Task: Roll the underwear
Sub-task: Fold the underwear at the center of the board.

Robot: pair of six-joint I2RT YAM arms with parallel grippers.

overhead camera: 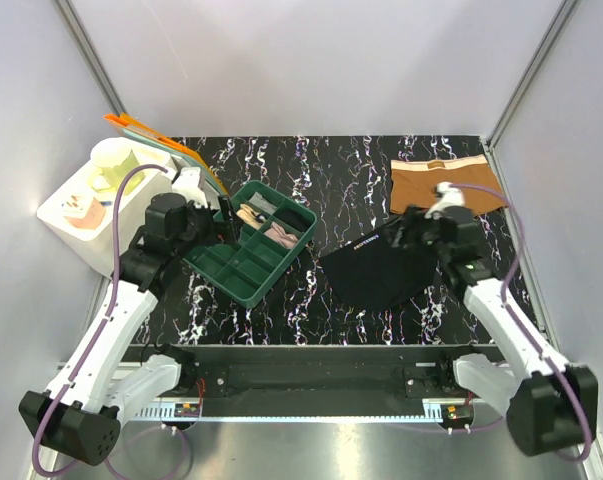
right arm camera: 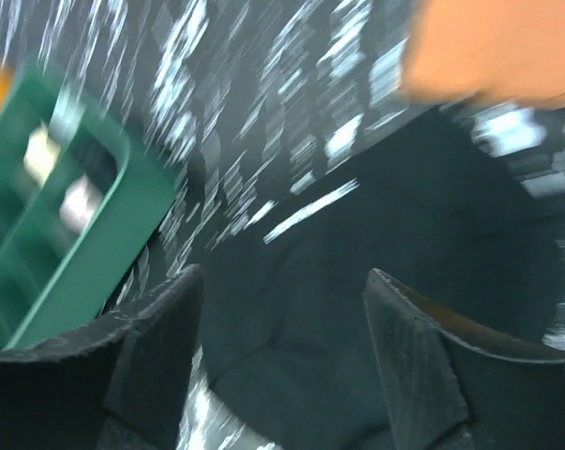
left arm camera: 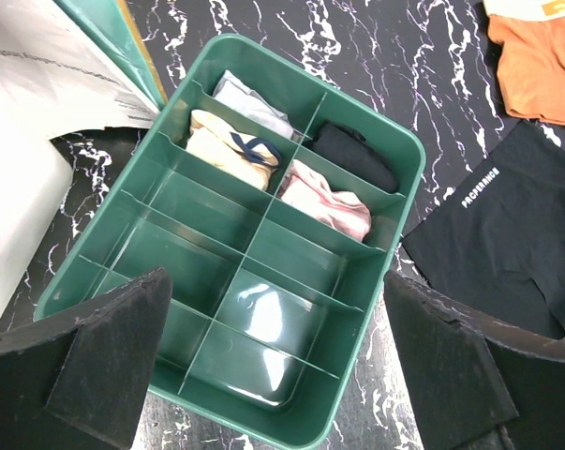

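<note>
Right fingers [right arm camera: 156, 356] stand wide apart and empty well above the black underwear [right arm camera: 357, 281], spread on the tabletop [overhead camera: 351, 170] beneath them, with the brown underwear [overhead camera: 436, 185] beyond. Left fingers [left arm camera: 113, 347], also apart and empty, hang over the green tray [left arm camera: 263, 422]. Pinching only one layer, or dragging it, could bunch the soft cloth into a loose, crooked roll.

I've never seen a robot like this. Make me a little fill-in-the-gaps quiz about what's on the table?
The divided tray is ____ in colour. ____ of its compartments hold clothes. The black underwear lies under the ____ gripper. The left gripper, jaws open, hangs over the ____.
Missing words: green; four; right; tray.
</note>
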